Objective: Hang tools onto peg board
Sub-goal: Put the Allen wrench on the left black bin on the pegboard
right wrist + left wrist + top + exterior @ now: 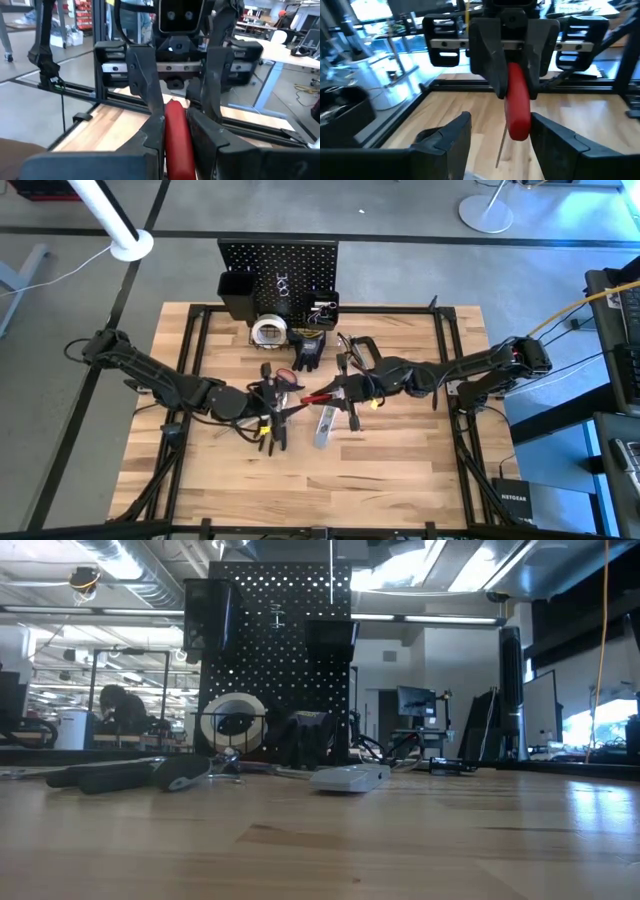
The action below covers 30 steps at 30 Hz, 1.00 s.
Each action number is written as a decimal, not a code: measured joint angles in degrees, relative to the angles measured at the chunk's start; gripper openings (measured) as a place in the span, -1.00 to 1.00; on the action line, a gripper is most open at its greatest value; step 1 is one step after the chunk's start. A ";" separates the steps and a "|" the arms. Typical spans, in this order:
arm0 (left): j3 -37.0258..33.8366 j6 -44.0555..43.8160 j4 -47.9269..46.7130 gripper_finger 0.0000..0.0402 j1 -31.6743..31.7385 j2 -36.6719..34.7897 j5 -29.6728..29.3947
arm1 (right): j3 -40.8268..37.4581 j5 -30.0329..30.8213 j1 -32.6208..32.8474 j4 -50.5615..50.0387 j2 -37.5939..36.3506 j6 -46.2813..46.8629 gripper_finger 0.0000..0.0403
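My right gripper (175, 127) clamps the red pliers handle (177, 135) over mid-table. My left gripper (500, 137) stands open, that handle's tip between its fingers (445, 137), not touching.

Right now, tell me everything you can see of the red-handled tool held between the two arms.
The red-handled tool is held above mid-table between the two arms. Its handle looks like smooth, rounded red plastic or rubber. The right end effector is shut on one end, fingers pressed to both sides. The other end hangs between the left end effector's open fingers, untouched. Its working end cannot be made out.
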 joint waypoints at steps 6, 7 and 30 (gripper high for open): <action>0.00 1.90 2.40 -0.25 0.48 0.00 3.46 | 0.00 -0.36 0.04 1.36 0.00 1.77 -0.69; 0.00 2.07 3.00 -0.28 0.57 0.00 3.45 | 0.00 -0.36 0.04 1.29 0.00 2.02 -0.69; 0.00 3.48 2.98 -0.78 0.91 -0.02 3.46 | 0.04 -0.40 0.00 4.95 2.09 2.17 -0.69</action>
